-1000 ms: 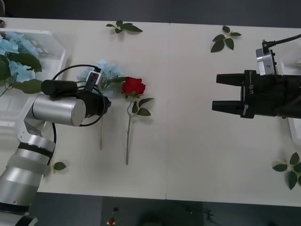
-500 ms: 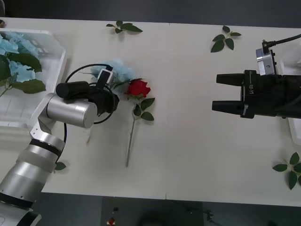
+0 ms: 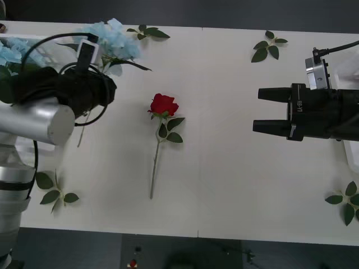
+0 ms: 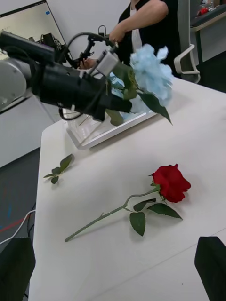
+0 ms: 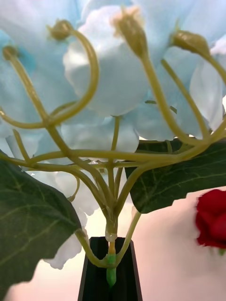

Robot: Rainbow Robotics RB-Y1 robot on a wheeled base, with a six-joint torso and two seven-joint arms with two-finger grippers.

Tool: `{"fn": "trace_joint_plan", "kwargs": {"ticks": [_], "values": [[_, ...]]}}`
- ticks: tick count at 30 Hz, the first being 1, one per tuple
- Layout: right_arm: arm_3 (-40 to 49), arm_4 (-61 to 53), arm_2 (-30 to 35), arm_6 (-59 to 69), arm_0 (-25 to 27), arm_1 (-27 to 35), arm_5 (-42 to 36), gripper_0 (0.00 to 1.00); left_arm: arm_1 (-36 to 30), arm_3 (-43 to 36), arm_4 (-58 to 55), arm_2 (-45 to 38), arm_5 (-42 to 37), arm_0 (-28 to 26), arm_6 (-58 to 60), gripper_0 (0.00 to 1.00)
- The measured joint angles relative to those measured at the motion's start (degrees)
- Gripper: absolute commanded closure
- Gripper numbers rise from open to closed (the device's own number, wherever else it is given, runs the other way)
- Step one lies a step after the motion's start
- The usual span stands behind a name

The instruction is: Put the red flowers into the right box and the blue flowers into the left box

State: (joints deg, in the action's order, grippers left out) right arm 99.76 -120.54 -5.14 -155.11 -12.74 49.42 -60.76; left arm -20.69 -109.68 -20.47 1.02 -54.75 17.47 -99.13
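Beside the left box: left gripper clamped on blue flower stem; right gripper parted, empty, well away.

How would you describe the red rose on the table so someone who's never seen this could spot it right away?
Start at the white table and look near its middle, between the left gripper holding a blue flower and the open right gripper. There the red rose lies flat, untouched. It is the one deep-red bloom on a long thin green stem; everything else lying nearby is loose green leaf sprigs.
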Motion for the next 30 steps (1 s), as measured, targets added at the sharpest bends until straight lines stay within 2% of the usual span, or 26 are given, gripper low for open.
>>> {"fn": "trace_joint_plan", "kwargs": {"ticks": [4,8,13,19,20,21,22,23,24,25,26,28,30], "values": [[0.0,0.0,0.0,0.0,0.0,0.0,0.0,0.0,-2.51,-9.48,-0.61,-9.75,-7.95,-2.08,0.0,1.0],[0.0,0.0,0.0,0.0,0.01,0.0,0.0,0.0,-4.3,-11.95,-2.66,-20.66,-12.24,-2.22,0.0,1.0],[0.0,0.0,0.0,0.0,0.01,0.0,0.0,0.0,-6.62,-9.73,-5.74,-29.77,-14.39,-2.22,0.0,1.0],[0.0,0.0,0.0,0.0,0.01,0.01,0.0,0.0,-8.75,-1.64,-5.65,-31.85,-11.09,-2.22,0.0,0.99],[0.0,0.0,0.0,0.0,0.01,0.01,0.0,0.0,-8.96,-0.15,-5.65,-31.99,-9.82,-2.22,0.0,0.97],[0.0,0.0,0.0,0.0,0.01,0.01,0.0,0.0,-9.21,1.47,-5.64,-32.03,-8.47,-2.22,0.0,0.89],[0.01,0.0,0.0,0.0,0.01,0.01,0.0,0.0,-9.51,3.17,-5.64,-32.02,-7.08,-2.21,0.0,0.65],[0.0,0.0,0.0,0.0,0.01,0.01,0.0,0.0,-9.78,4.78,-5.64,-32.02,-5.93,-2.2,0.0,0.46],[0.01,0.0,0.0,0.0,0.01,0.01,0.0,0.0,-10.05,6.33,-5.65,-32.02,-4.65,-2.18,0.0,0.36],[0.01,0.0,0.0,0.0,0.01,0.01,0.0,0.0,-10.31,7.82,-5.66,-32.02,-3.27,-2.16,0.0,0.19],[0.01,0.0,0.0,0.0,0.01,0.01,0.0,0.0,-10.5,9.36,-5.68,-32.02,-1.66,-2.14,0.0,0.07],[0.01,0.0,0.0,0.0,0.01,0.01,0.0,0.0,-10.62,11.65,-5.72,-32.02,1.4,-2.07,0.0,0.0],[0.01,0.0,0.0,0.0,0.01,0.01,0.0,0.0,-10.62,12.72,-5.99,-31.99,2.9,-1.95,0.0,0.0]]}}
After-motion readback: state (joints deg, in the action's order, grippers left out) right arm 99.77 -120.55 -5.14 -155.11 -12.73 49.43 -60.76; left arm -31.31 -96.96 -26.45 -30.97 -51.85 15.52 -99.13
